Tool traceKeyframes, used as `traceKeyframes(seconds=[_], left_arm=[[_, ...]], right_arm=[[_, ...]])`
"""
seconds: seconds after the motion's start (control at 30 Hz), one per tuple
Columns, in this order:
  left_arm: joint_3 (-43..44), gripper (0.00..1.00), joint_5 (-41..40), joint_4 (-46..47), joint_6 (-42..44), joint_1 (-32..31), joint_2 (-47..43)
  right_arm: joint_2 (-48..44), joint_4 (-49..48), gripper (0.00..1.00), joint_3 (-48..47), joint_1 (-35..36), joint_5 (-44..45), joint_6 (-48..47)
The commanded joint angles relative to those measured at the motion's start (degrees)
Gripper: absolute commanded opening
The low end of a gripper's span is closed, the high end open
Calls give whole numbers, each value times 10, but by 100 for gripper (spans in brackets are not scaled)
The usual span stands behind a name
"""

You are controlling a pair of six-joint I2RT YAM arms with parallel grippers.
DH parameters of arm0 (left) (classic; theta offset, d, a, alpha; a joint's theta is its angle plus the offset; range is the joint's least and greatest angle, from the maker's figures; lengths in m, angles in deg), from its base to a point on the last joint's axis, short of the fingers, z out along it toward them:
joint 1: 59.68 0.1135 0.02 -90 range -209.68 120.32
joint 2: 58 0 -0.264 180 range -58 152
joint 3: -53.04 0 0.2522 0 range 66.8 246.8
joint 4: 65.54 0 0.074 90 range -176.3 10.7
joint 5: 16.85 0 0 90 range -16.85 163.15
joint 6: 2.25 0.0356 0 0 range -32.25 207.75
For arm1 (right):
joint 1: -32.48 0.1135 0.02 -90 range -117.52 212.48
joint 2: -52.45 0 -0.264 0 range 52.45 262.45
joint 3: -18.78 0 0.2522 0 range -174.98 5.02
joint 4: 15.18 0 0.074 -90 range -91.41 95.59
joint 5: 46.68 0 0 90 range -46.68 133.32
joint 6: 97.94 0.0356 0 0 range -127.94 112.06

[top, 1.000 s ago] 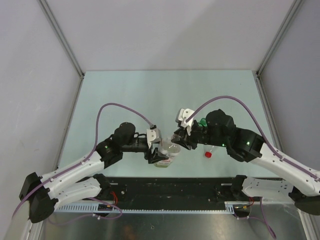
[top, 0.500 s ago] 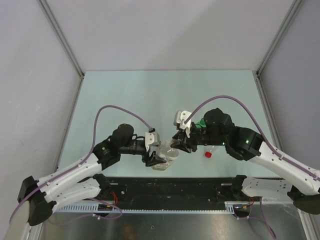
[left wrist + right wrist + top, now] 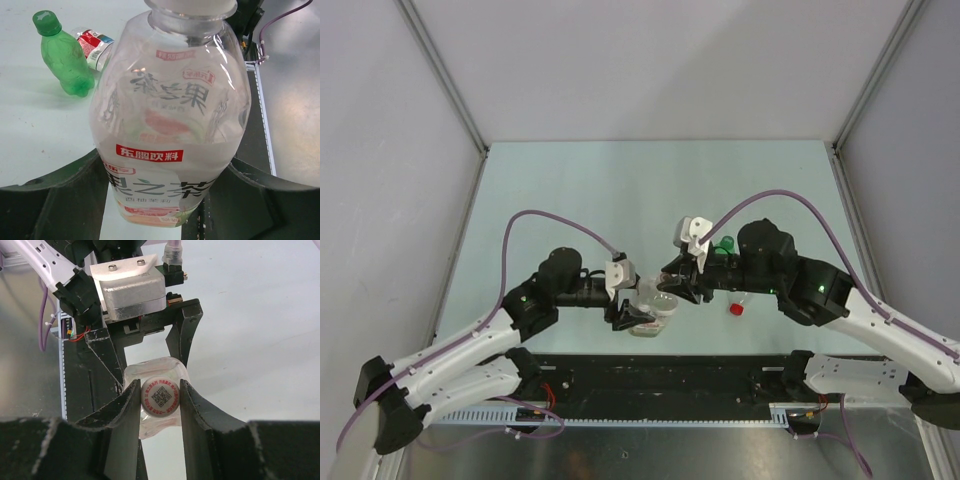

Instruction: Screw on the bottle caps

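Observation:
My left gripper [image 3: 160,200] is shut on the lower body of the wider clear bottle [image 3: 170,125] with the white-red label and holds it upright near the table's front edge [image 3: 642,322]. My right gripper [image 3: 160,399] is shut on the white cap [image 3: 160,396], which sits on that bottle's neck [image 3: 665,298]. The small green bottle [image 3: 67,60] wears a green cap [image 3: 46,22]. The slim clear bottle [image 3: 95,44] lies beside it. The red cap [image 3: 736,309] is on that slim bottle, right of the grippers.
The green bottle [image 3: 724,245] shows partly behind my right arm in the top view. The black base strip [image 3: 720,375] runs along the table's near edge, just in front of the held bottle. Grey walls enclose the pale green table [image 3: 620,190].
Both grippers keep their hold. The left arm has risen a little, and the right wrist has shifted slightly over the bottle's top.

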Motion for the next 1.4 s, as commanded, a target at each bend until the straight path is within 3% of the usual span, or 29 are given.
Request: traceKeyframes(seconds=[0.0, 0.23, 0.43, 0.73, 1.37], left_arm=[[33, 0, -6, 117, -22, 2, -1], [42, 0, -5, 107, -20, 2, 43], [51, 0, -1, 101, -31, 2, 55], [51, 0, -6, 100, -33, 2, 60], [47, 0, 6, 102, -32, 2, 67]], right_arm=[[16, 58, 9, 21, 17, -10, 2], [10, 79, 19, 21, 19, 4, -39], [16, 96, 21, 22, 23, 38, -45], [3, 68, 32, 21, 27, 54, -47], [-16, 24, 42, 22, 28, 68, -45]])
